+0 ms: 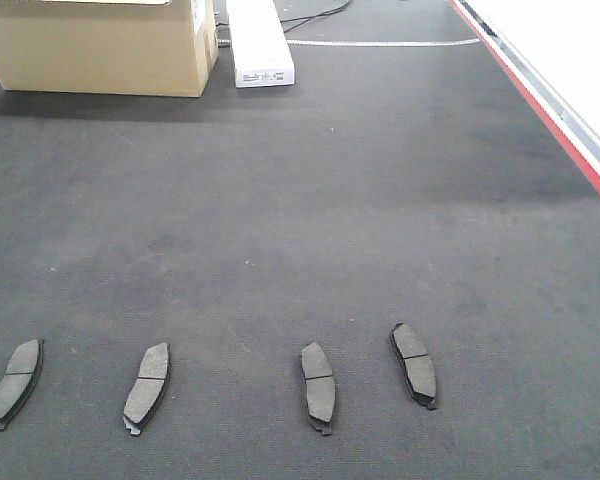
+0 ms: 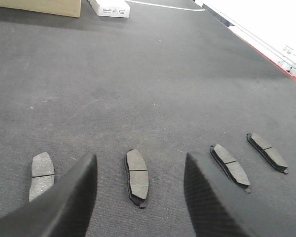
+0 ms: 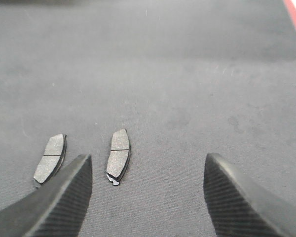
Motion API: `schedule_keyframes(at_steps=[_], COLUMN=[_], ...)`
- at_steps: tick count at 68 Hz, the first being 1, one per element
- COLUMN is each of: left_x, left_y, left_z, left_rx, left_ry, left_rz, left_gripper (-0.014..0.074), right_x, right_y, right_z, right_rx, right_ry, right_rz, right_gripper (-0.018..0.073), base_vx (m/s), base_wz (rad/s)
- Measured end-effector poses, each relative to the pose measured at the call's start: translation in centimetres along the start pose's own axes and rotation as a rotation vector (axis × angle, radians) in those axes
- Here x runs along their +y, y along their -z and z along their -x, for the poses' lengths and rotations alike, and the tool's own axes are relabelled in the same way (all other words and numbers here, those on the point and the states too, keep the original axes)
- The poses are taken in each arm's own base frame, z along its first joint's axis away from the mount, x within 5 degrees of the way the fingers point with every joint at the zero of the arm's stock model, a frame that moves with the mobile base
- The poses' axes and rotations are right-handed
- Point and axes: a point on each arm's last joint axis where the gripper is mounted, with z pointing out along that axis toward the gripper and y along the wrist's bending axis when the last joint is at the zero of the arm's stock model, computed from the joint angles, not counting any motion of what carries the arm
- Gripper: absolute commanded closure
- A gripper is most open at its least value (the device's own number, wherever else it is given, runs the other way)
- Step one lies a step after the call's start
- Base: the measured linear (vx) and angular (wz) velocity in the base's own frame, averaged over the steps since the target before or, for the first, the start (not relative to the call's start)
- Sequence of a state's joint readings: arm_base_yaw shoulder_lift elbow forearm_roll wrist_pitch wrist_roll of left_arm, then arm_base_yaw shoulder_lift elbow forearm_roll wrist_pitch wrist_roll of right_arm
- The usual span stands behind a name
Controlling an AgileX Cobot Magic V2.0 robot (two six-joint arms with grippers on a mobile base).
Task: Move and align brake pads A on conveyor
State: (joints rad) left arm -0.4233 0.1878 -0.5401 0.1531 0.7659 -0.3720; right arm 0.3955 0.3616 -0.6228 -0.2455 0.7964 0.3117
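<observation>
Four flat grey grooved brake pads A [image 1: 153, 386] in loose row on rough fabric conveyor [image 1: 310, 200]. My left gripper [image 2: 140, 197] and right gripper [image 3: 148, 197] spread wide, holding nothing.

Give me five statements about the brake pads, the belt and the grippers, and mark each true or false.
1. Four brake pads lie on the belt. True.
2. The pads are stacked in one pile. False: they lie apart in a rough row.
3. The left gripper holds a pad. False: it is open and empty.
4. The right gripper is open. True.
5. A cardboard box stands at the belt's far end. True.
</observation>
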Motion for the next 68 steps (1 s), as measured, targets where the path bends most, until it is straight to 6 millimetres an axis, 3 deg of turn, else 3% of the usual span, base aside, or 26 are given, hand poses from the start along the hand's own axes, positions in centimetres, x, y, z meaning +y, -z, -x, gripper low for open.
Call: schedule_keyframes(at_steps=[17, 34, 41, 48, 51, 68], left_x=[0.0, 0.0, 0.0, 0.0, 0.0, 0.0], left_y=[0.0, 0.0, 0.0, 0.0, 0.0, 0.0], left_z=[0.0, 0.0, 0.0, 0.0, 0.0, -0.1], left_rx=[-0.001, -0.001, -0.001, -0.001, -0.001, 0.010], left_ry=[0.000, 0.000, 0.000, 0.000, 0.000, 0.000], left_rz=[0.000, 0.000, 0.000, 0.000, 0.000, 0.004], left_gripper=[0.0205, 0.0231, 0.0365, 0.0599, 0.0605, 0.0603], right_x=[-0.8, -0.5, -0.4, -0.4, -0.4, -0.4], right_y=[2.7, 1.8, 1.7, 1.7, 1.7, 1.7], right_z=[-3.0, -4.0, -4.0, -4.0, -4.0, -4.0], right_rx=[-0.228, -0.325, -0.333, -0.335, -0.335, -0.336], right_ry=[0.040, 0.064, 0.064, 0.064, 0.064, 0.062], right_rz=[0.038, 0.068, 0.071, 0.072, 0.072, 0.072], right_gripper=[0.0088, 0.0102, 0.0221, 0.0461, 0.0565, 0.0571], base_vx=[0.00, 0.00, 0.00, 0.00, 0.00, 0.00], base_wz=[0.00, 0.00, 0.00, 0.00, 0.00, 0.00])
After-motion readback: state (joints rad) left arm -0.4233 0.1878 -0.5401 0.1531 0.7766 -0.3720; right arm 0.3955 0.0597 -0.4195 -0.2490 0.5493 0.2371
